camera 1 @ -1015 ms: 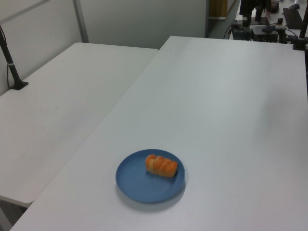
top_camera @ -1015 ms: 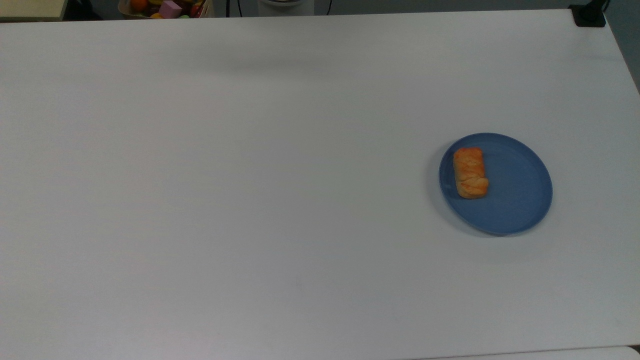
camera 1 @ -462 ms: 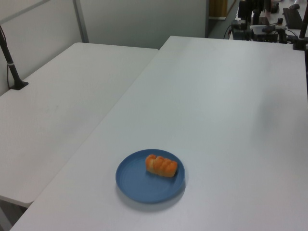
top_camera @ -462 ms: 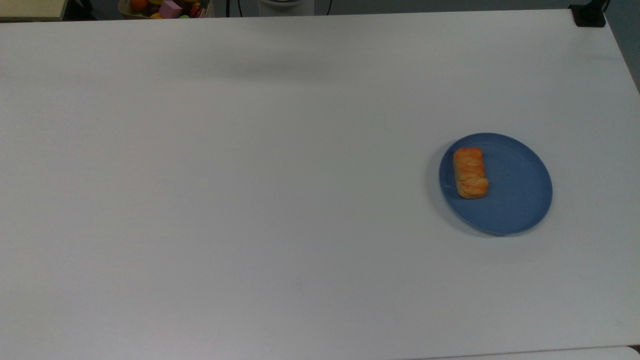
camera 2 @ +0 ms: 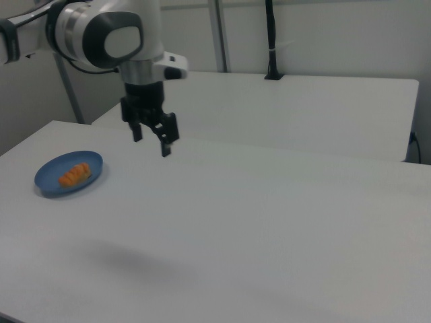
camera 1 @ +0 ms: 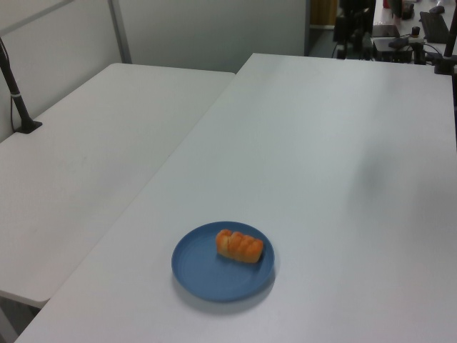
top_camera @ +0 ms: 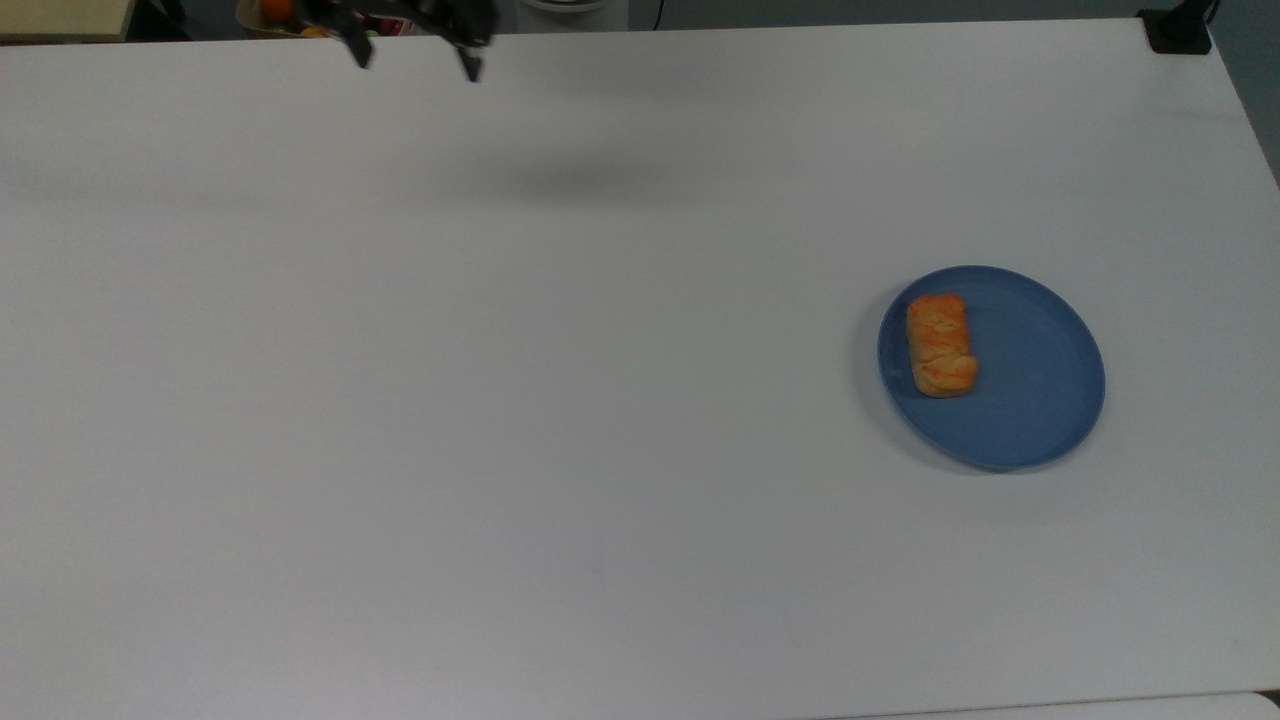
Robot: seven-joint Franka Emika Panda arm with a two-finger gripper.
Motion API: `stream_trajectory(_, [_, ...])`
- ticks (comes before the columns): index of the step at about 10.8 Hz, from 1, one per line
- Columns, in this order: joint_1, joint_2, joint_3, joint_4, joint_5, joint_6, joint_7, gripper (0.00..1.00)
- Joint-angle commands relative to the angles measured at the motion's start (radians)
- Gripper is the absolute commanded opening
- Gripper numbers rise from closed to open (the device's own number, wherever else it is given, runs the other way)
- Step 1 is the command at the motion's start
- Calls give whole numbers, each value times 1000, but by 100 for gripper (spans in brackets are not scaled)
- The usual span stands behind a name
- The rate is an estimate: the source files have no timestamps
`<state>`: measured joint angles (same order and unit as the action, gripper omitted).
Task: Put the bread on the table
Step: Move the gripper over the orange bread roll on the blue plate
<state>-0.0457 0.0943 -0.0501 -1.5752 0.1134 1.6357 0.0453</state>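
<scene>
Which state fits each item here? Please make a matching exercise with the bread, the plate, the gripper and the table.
Things:
1. bread
2. blue plate
3. gripper
4. table

States:
A. raised in the air, fingers apart, holding nothing
B. white, carrying the plate
C. lying on the plate, toward its rim
D. round, flat on the tabletop

Pairs: 1-C, 2-D, 3-A, 4-B
</scene>
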Motion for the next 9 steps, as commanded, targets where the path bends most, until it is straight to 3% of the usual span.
stream_trajectory(1, [153, 96, -7, 101, 69, 10, -1, 100])
stream_trajectory(3, [280, 142, -7, 116, 101, 68, 11, 100])
stream_trajectory(5, [387, 191, -7, 123, 101, 238, 182, 100])
stream_trajectory(9, [533, 350, -7, 194, 98, 332, 315, 100])
